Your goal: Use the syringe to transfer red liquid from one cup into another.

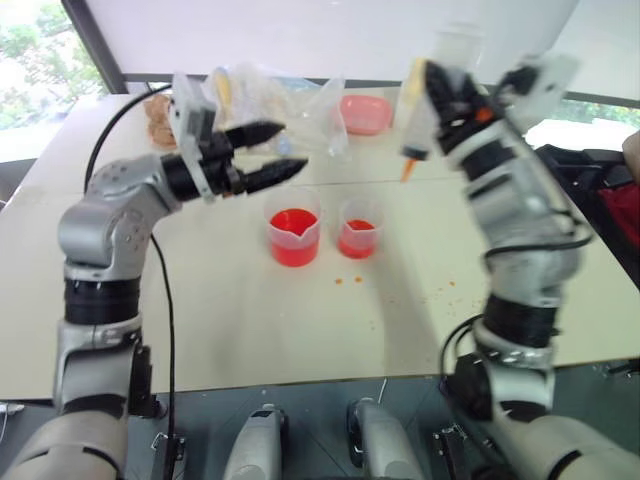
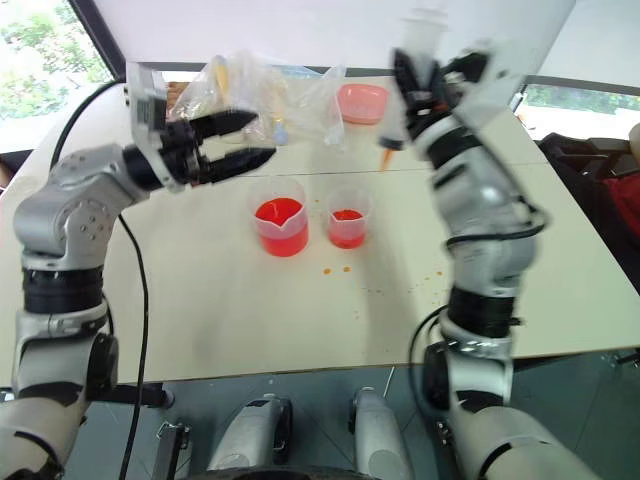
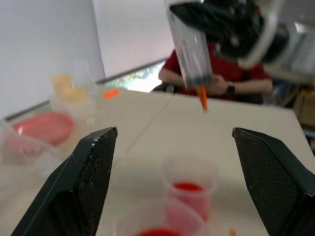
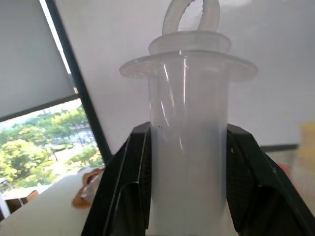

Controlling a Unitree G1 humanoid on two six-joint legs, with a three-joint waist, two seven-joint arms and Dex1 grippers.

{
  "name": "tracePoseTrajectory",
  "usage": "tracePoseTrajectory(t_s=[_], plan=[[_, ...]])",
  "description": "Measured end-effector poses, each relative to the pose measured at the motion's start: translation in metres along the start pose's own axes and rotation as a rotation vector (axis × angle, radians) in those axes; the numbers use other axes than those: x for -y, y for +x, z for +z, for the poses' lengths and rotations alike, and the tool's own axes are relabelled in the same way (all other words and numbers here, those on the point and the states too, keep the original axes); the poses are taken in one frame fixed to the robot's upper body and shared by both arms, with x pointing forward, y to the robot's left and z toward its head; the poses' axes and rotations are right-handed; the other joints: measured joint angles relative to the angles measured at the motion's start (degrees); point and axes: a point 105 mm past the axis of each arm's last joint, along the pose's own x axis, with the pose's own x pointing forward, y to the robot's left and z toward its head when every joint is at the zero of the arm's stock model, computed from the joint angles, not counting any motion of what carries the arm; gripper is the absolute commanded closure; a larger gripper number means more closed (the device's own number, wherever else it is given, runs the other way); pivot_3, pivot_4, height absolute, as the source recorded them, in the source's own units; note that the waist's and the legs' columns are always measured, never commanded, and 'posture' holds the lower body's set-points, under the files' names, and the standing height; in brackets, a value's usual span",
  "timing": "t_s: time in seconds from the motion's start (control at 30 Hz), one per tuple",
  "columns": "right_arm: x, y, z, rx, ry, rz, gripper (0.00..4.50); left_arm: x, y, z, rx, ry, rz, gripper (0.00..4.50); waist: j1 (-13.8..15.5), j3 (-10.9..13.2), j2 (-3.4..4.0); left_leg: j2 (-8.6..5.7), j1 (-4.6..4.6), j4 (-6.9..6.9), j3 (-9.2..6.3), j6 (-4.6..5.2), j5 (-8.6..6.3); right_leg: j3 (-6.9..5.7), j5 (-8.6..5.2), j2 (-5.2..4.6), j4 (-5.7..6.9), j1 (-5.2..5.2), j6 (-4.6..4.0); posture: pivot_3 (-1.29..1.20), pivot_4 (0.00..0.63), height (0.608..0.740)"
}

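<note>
Two cups (image 1: 293,237) side by side on table (image 1: 300,330), syringe (image 1: 418,125) above — right of them

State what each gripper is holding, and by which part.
The right gripper clamps the syringe around its barrel, below the flange. The left gripper is open and holds nothing.

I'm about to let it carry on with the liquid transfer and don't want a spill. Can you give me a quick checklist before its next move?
1. Syringe gripped by right end effector: ok, fingers clamp the barrel.
2. Syringe upright, orange tip down: ok.
3. Tip over a cup: not ok, it hangs beyond the smaller cup.
4. Left end effector free: ok, open and empty.
5. Both cups upright, holding red liquid: ok.
6. Table clean: not ok, orange droplets near the cups.
</note>
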Motion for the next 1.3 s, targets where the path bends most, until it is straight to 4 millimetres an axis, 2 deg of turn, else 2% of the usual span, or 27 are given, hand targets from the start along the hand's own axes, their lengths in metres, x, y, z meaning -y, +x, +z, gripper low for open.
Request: tracePoseTrajectory(t_s=[0.07, 0.17, 0.23, 0.3, 0.47, 0.53, 0.57, 0.6, 0.7, 0.93, 1.03, 1.1, 1.17, 1.23, 1.3], plan=[[0.030, -0.008, -0.020, -0.237, -0.034, -0.067, 3.14, 0.023, -0.009, -0.016, -0.094, 0.019, -0.053, 0.57, -0.12, -0.01, -0.02, -0.02, 0.04, -0.07, 0.08, 0.03, -0.02, 0.04, -0.06, 0.02, -0.08, 0.04, -0.11, 0.00, 0.150, 0.740], [0.067, -0.031, -0.071, -0.544, 0.047, -0.175, 3.14, 0.055, -0.012, -0.041, -0.166, -0.035, -0.127, 0.57, -0.13, -0.01, -0.03, 0.01, 0.08, -0.08, 0.09, 0.06, -0.04, 0.05, -0.12, 0.13, -0.10, 0.07, -0.21, 0.00, 0.150, 0.740], [0.068, -0.042, -0.101, -0.681, 0.117, -0.165, 3.14, 0.064, -0.009, -0.044, -0.168, -0.045, -0.141, 0.57, -0.31, 0.01, 0.00, 0.02, 0.08, -0.05, 0.08, 0.08, -0.03, 0.08, -0.11, 0.22, -0.06, 0.04, -0.19, 0.00, 0.150, 0.740], [0.063, -0.051, -0.124, -0.780, 0.155, -0.131, 3.14, 0.071, -0.005, -0.048, -0.165, -0.041, -0.131, 0.57, -0.58, -0.01, 0.03, 0.03, 0.16, -0.05, 0.10, 0.08, -0.02, 0.13, -0.01, 0.26, -0.02, 0.06, -0.01, 0.00, 0.150, 0.740], [0.063, -0.064, -0.158, -0.905, 0.178, -0.140, 3.14, 0.085, 0.002, -0.077, -0.193, -0.132, -0.097, 0.57, -0.43, -0.01, 0.04, 0.05, 0.14, 0.00, 0.10, 0.08, -0.03, 0.14, -0.01, 0.30, -0.02, 0.08, 0.00, 0.00, 0.150, 0.740], [0.062, -0.064, -0.160, -0.908, 0.168, -0.131, 3.14, 0.086, 0.003, -0.080, -0.194, -0.137, -0.085, 0.57, -0.39, -0.03, 0.02, 0.05, 0.13, 0.01, 0.09, 0.08, -0.03, 0.13, -0.01, 0.30, -0.03, 0.08, 0.00, 0.00, 0.150, 0.740], [0.062, -0.063, -0.160, -0.906, 0.163, -0.128, 2.11, 0.087, 0.003, -0.080, -0.193, -0.137, -0.078, 0.51, -0.37, -0.03, 0.01, 0.05, 0.13, 0.01, 0.09, 0.08, -0.03, 0.13, -0.01, 0.30, -0.05, 0.09, 0.00, 0.00, 0.150, 0.740], [0.063, -0.063, -0.160, -0.905, 0.157, -0.129, 1.74, 0.087, 0.003, -0.081, -0.192, -0.141, -0.069, 0.51, -0.37, -0.03, 0.01, 0.05, 0.14, 0.01, 0.10, 0.08, -0.03, 0.13, -0.01, 0.29, -0.04, 0.09, 0.00, 0.00, 0.150, 0.740], [0.066, -0.063, -0.161, -0.901, 0.152, -0.139, 0.17, 0.087, 0.004, -0.084, -0.195, -0.143, -0.057, 0.51, -0.31, -0.03, 0.01, 0.05, 0.13, 0.02, 0.08, 0.08, -0.03, 0.12, -0.01, 0.30, -0.04, 0.09, 0.00, 0.00, 0.150, 0.740], [0.063, -0.067, -0.160, -0.887, 0.165, -0.112, 0.07, 0.087, 0.008, -0.082, -0.175, -0.159, -0.034, 0.51, -0.29, -0.03, 0.02, 0.04, 0.13, 0.03, 0.08, 0.08, -0.03, 0.12, -0.01, 0.30, -0.04, 0.09, 0.01, 0.00, 0.150, 0.740], [0.053, -0.069, -0.140, -0.833, 0.149, 0.004, 0.07, 0.072, 0.009, -0.071, -0.083, -0.235, 0.061, 0.51, -0.14, 0.01, 0.06, 0.04, 0.07, 0.08, 0.02, 0.08, -0.03, 0.08, -0.01, 0.29, -0.04, 0.09, 0.02, 0.00, 0.150, 0.740], [0.044, -0.068, -0.114, -0.759, 0.093, 0.105, 0.07, 0.057, 0.001, -0.064, -0.054, -0.254, 0.152, 0.51, -0.13, 0.00, 0.06, 0.05, 0.08, 0.08, 0.00, 0.09, -0.03, 0.05, -0.02, 0.29, -0.04, 0.10, 0.04, 0.00, 0.150, 0.740], [0.038, -0.070, -0.093, -0.691, 0.048, 0.174, 0.07, 0.050, -0.007, -0.061, -0.041, -0.277, 0.204, 0.51, -0.18, -0.01, 0.04, 0.05, 0.12, 0.06, -0.01, 0.09, -0.03, 0.05, -0.02, 0.29, -0.06, 0.15, 0.04, 0.00, 0.150, 0.740], [0.031, -0.087, -0.083, -0.658, 0.005, 0.262, 0.07, 0.052, -0.022, -0.064, -0.038, -0.321, 0.254, 0.51, -0.19, -0.01, 0.03, 0.06, 0.16, 0.02, -0.01, 0.17, -0.09, 0.05, -0.07, 0.30, -0.08, 0.18, 0.09, 0.00, 0.150, 0.740], [0.030, -0.112, -0.083, -0.659, -0.040, 0.330, 0.07, 0.054, -0.044, -0.076, -0.089, -0.361, 0.331, 0.51, -0.12, -0.01, 0.03, 0.08, 0.17, 0.01, -0.01, 0.23, -0.12, 0.05, -0.11, 0.30, -0.07, 0.19, 0.13, 0.00, 0.150, 0.740]])
